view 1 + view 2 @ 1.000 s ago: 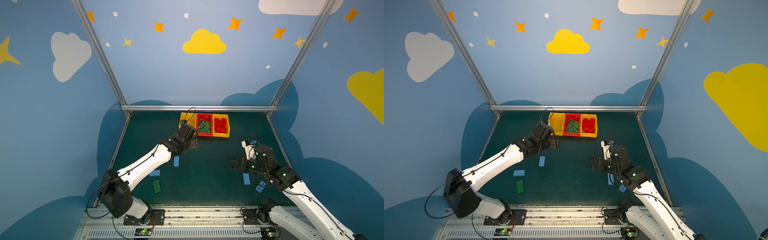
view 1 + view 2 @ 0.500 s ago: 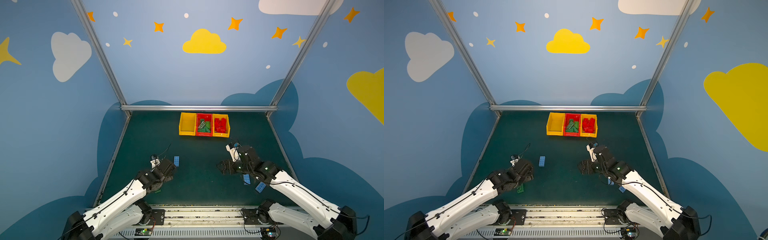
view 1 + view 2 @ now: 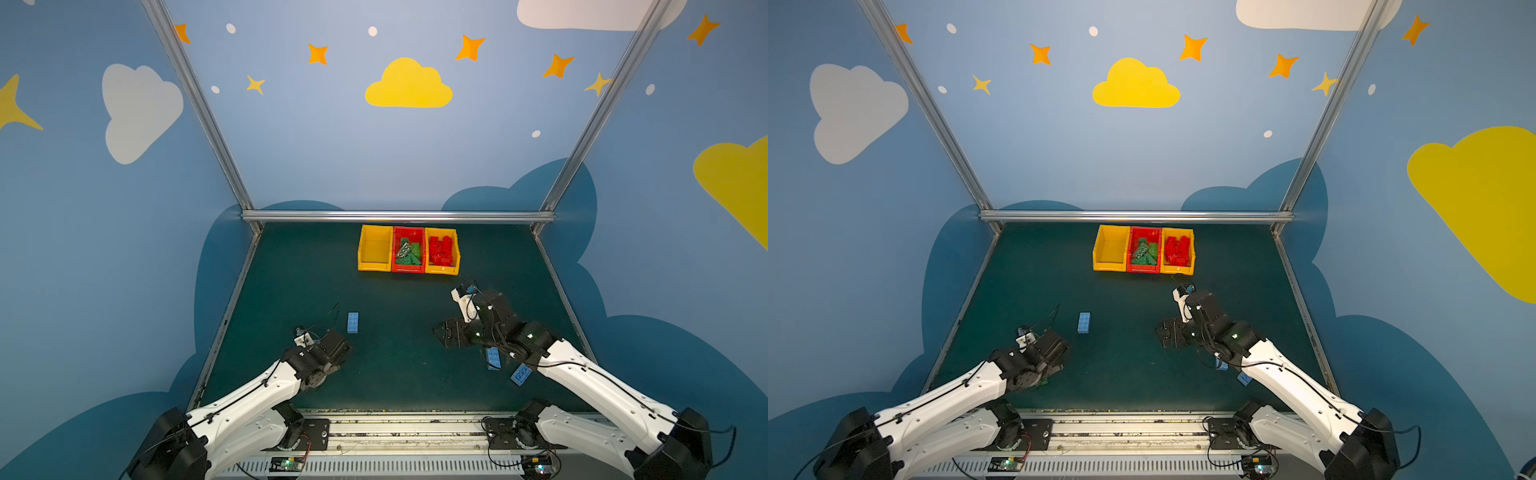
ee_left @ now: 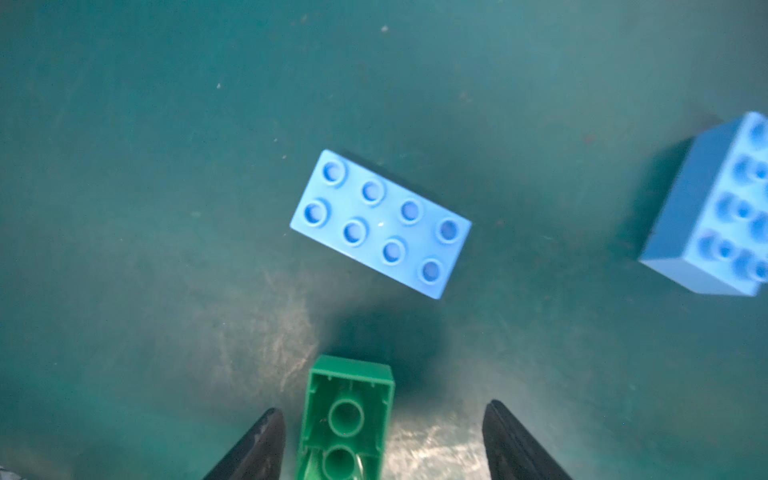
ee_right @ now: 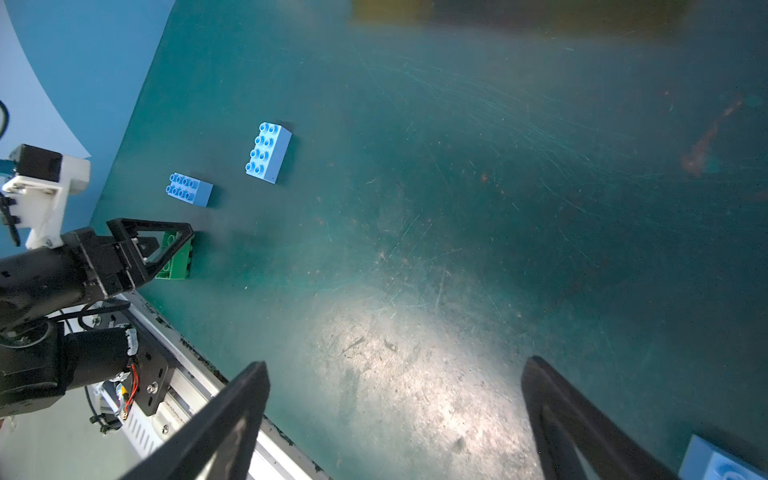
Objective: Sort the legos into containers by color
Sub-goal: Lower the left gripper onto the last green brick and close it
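so the left jaws are sitting apart, straddling a green brick that's lying on the bench with its hollow underside facing the wrist camera. One jaw is hanging just beside the brick's long side and the other is standing further off, so nothing's getting clamped yet. My guess is it's lining up across the short width, since that's the easier span to pinch.

A light blue brick is lying studs-up just ahead of those jaws, and a second light blue brick is sitting off to one side. Both are clear of the closing path, which is probably why green is getting picked first.

The right jaws are spread wide over bare bench, holding nothing, with the corner of another blue brick showing just beside one jaw. Looks like it's waiting its turn.

Well beyond both sets of jaws, three bins are sitting side by side. The red bin is holding green bricks, the right yellow bin is holding red bricks, and the empty yellow bin is presumably being saved for blue.
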Tool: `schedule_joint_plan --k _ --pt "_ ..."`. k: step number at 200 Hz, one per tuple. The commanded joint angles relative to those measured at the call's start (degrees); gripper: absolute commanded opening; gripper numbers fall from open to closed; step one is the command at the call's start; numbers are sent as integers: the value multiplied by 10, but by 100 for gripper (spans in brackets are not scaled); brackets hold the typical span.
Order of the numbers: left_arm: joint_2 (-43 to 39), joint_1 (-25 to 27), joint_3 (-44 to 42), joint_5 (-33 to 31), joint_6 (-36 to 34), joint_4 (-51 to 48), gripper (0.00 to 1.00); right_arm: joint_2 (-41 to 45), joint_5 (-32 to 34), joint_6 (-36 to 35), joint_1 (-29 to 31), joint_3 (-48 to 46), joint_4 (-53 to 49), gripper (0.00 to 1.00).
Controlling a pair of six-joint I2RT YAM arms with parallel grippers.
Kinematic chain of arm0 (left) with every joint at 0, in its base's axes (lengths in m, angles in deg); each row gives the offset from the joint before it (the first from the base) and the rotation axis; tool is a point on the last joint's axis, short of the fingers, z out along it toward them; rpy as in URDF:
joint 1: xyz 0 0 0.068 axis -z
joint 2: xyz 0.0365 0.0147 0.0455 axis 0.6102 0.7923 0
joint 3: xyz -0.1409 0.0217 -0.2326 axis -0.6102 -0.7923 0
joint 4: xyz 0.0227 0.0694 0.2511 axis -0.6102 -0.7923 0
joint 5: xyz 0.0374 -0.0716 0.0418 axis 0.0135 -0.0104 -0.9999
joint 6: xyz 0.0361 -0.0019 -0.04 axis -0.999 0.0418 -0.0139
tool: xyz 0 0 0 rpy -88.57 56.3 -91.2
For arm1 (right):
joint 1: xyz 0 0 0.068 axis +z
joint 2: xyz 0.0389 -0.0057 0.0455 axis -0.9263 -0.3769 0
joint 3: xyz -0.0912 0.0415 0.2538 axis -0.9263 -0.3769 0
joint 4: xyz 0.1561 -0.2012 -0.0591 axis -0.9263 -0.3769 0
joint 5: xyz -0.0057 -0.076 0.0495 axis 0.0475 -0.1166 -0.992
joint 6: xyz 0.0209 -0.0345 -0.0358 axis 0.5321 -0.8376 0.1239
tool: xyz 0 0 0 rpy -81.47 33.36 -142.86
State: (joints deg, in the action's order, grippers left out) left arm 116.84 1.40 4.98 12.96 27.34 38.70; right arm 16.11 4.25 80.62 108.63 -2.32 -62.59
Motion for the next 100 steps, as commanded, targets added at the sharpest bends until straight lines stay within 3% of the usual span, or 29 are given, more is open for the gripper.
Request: schedule_joint_plan --k 1,40,100 --pt "-3 -5 -11 4 15 11 74 -4 9 -5 4 9 10 93" --pt "1 -9 -13 15 12 24 73 -6 7 -5 4 12 7 93" --pt "23 -8 -35 49 19 70 62 4 21 -2 4 12 -10 93"
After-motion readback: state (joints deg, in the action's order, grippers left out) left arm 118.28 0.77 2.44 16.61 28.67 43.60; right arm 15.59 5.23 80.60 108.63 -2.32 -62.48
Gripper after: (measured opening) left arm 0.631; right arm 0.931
